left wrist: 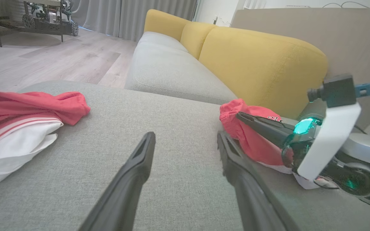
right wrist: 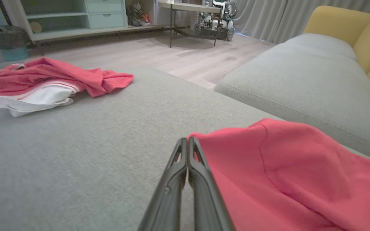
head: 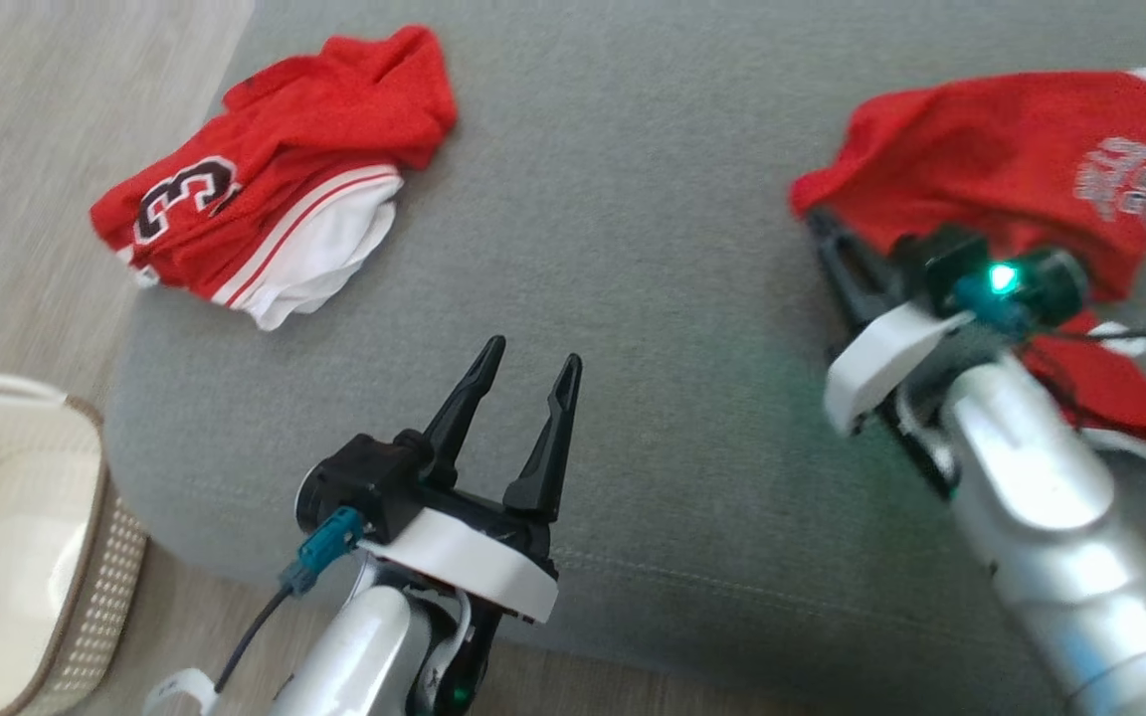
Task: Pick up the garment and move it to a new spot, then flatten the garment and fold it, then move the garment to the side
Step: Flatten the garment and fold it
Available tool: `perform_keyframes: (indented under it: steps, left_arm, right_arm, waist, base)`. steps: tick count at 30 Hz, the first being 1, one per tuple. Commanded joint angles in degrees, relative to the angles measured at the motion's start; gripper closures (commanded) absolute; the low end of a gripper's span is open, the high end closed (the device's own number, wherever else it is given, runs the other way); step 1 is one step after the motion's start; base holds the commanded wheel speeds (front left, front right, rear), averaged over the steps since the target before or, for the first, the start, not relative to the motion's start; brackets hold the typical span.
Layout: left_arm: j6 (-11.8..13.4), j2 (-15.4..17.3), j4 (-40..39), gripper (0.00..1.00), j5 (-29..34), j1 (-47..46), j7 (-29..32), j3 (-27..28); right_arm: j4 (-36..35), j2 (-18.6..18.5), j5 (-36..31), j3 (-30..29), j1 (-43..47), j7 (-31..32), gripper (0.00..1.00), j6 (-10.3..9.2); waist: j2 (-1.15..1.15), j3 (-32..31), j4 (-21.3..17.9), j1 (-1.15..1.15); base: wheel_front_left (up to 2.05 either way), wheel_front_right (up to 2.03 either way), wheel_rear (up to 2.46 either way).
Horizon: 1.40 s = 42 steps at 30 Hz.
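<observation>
Right gripper (right wrist: 188,142): fingers pressed flat together, tips closed on the near corner of the red garment with white lettering (head: 1011,149); the rest of the cloth lies heaped to the right of the fingers, on the grey seat cushion (head: 633,249). Left gripper (head: 531,353): spread wide, holding nothing, over bare cushion, well apart from the right one. Risks, as judged: the bite looks thin, hem at the very tips only, so the cloth may slide out on lifting; cloth lying against that arm could catch and drag; a one-corner hold would leave the garment hanging bunched, making flattening harder; the number-3 jersey (head: 265,209), far ahead-left of the left gripper, could get overlapped if the new spot is chosen too near it.
</observation>
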Motion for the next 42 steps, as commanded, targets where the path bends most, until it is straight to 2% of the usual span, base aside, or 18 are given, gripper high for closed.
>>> perform_keyframes:
  steps: [1, 8, 9, 11, 15, 20, 29, 30, 31, 36, 42]
  left_arm:
    - [-0.12, 0.17, -1.55, 0.0, 0.33, -1.24, -0.35, 1.74]
    - [-0.58, 0.17, -0.9, 0.0, 0.99, 0.18, -0.35, 2.71]
    - [-1.13, 0.17, -1.19, 0.0, 1.15, 0.2, -0.35, 2.23]
    - [-1.2, 0.17, -1.25, 0.0, 0.98, -0.19, -0.35, 1.75]
    - [-1.17, 0.17, -1.61, 0.0, 0.35, -1.29, -0.35, 0.51]
    - [-0.83, 0.17, -2.16, 0.0, -0.5, -2.9, -0.35, -1.3]
    - [0.17, 0.17, -2.92, 0.0, -1.58, -4.25, -0.35, -2.68]
    - [0.21, 0.17, -2.96, 0.0, -1.62, -4.43, -0.35, -2.83]
    - [0.24, 0.17, -2.97, 0.0, -1.6, -4.63, -0.35, -2.94]
    - [0.51, 0.17, -2.85, 0.0, -1.19, -5.39, -0.35, -2.7]
    - [0.24, 0.17, -2.21, 0.0, -0.28, -5.23, -0.35, -1.42]
  right_arm:
    - [-1.98, 0.65, 0.73, 1.25, 0.88, -0.52, 1.0, -0.02]
    - [-10.9, -1.19, 11.28, 8.37, 4.88, 0.55, 1.0, -0.02]
    - [-15.78, -5.34, 14.99, 7.28, 3.13, 3.82, 1.0, -0.02]
    - [-14.91, -6.5, 15.44, 6.13, 1.31, 5.24, 1.0, -0.02]
    - [-7.75, -9.26, 14.05, 5.95, -3.67, 8.85, 1.0, -0.02]
    - [2.69, -11.83, 8.79, 7.11, -10.85, 8.36, 1.0, -0.02]
    - [19.08, -10.92, 3.11, 6.31, -19.1, 5.86, 1.0, -0.02]
    - [21.2, -10.8, 2.33, 5.68, -19.73, 6.24, 0.56, -0.02]
    - [23.1, -10.56, 1.41, 5.3, -20.22, 6.72, 0.0, -0.02]
    - [26.9, -7.13, 0.36, 2.95, -21.81, 3.37, 0.0, -0.02]
    - [27.03, -4.66, -0.17, 1.59, -22.24, 0.54, 0.0, -0.02]
  waist:
    - [0.0, -1.03, -1.09, 0.0]
    - [0.0, -3.52, -3.28, 0.0]
    - [0.0, -2.3, -2.5, 0.0]
    - [0.0, -1.46, -1.54, 0.0]
    - [0.0, 0.63, 1.06, 0.0]
    - [0.0, 3.22, 4.21, 0.0]
    - [0.0, 5.59, 5.93, 0.0]
    - [0.0, 5.74, 5.81, 0.0]
    - [0.0, 5.82, 5.65, 0.0]
    - [0.0, 5.45, 3.98, 0.0]
    - [0.0, 3.41, 0.92, 0.0]
  base:
    - [0.0, 0.0, 0.0]
    - [0.0, 0.0, 0.0]
    - [0.0, 0.0, 0.0]
    - [0.0, 0.0, 0.0]
    - [0.0, 0.0, 0.0]
    - [0.0, 0.0, 0.0]
    - [0.0, 0.0, 0.0]
    - [0.0, 0.0, 0.0]
    - [0.0, 0.0, 0.0]
    - [0.0, 0.0, 0.0]
    - [0.0, 0.0, 0.0]
